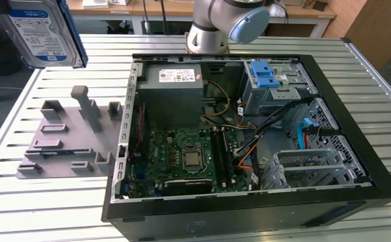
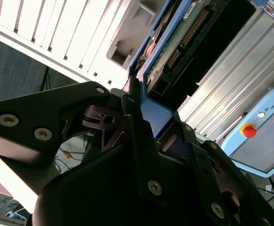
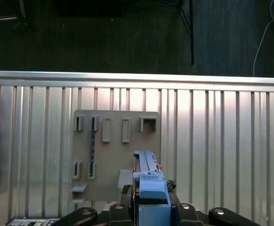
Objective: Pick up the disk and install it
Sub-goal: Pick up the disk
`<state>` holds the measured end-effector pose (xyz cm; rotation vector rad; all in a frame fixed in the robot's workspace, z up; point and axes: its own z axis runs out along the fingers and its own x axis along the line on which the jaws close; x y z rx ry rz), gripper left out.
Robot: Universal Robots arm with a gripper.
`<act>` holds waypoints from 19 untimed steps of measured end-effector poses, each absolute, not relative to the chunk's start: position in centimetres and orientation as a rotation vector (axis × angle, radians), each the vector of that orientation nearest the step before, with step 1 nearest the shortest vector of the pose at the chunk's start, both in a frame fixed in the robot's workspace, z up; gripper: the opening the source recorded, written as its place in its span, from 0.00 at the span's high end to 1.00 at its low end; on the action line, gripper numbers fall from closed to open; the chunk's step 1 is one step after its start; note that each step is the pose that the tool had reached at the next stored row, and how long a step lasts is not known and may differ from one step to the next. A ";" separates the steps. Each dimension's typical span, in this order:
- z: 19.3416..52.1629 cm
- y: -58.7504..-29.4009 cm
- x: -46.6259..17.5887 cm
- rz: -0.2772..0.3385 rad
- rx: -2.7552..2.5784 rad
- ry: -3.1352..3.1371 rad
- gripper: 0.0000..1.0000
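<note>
**End effector** (image 3: 151,210): in both wrist views its black fingers (image 2: 136,141) pinch the blue carrier frame of the disk (image 3: 149,184) from both sides.

**Position of the disk:** it hangs clear of the table (image 1: 47,212), above the grey fixture plate (image 3: 116,146). In the exterior view it sits at the upper left with its label face toward the camera, well apart from the open computer case (image 1: 249,214).

**Step in hand, as judged:** carrying the disk toward the metal bay (image 1: 279,93) at the lower right of the case in the exterior view. Doing this well probably means keeping the grip square on the frame and the drive level. The drive should also line up with the bay opening before it meets metal.

**Edges and room:** the space over the plate's upright posts (image 1: 82,103) is open. The case walls, the power supply (image 1: 171,101) and the loose cables (image 1: 279,118) beside the bay leave a narrower approach. In the first wrist view the table ends a little beyond the plate, with dark floor (image 3: 104,33) past it.
</note>
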<state>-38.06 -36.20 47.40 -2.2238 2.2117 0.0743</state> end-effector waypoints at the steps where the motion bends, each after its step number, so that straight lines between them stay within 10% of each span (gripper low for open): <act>1: 47.4 -36.3 -37.9 0.075 -2.224 2.212 0.64; 19: 47.4 -37.9 -35.0 0.080 -2.226 2.214 0.64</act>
